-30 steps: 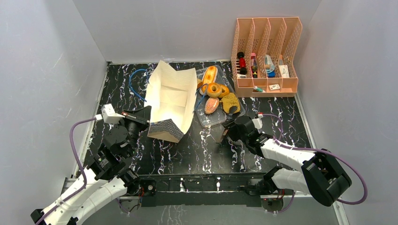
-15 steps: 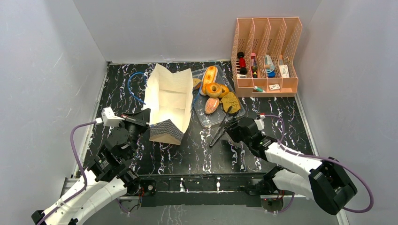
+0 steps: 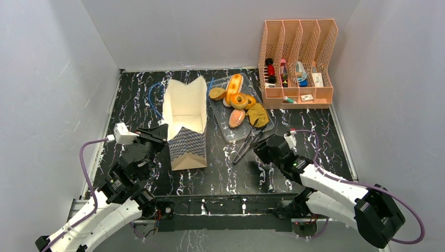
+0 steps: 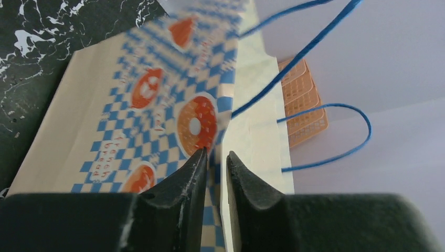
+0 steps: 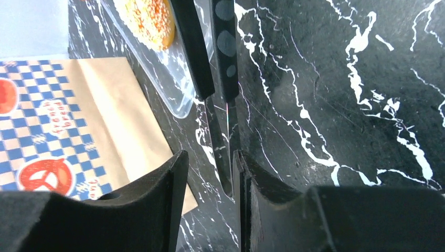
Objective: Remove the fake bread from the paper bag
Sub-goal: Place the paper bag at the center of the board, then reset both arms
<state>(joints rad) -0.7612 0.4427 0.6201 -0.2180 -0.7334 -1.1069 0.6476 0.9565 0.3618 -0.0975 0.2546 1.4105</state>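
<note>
top, bread: fake bread (image 3: 239, 101) in clear tray (image 3: 232, 135), just right of paper bag (image 3: 186, 107); none visible inside bag
top, bag: upright, mouth up
top, nearer arm: right arm (image 3: 315, 176), tray just ahead of it
left wrist: left fingers (image 4: 183, 181) a sliver apart, bag corner edge in gap; pinched or not, cannot tell
right wrist: right fingers (image 5: 157, 194) part-spread, nothing between them; tongs (image 5: 224, 58) lie beyond fingertips; bread ahead-left, over tray rim
judged: bag likely emptied
</note>
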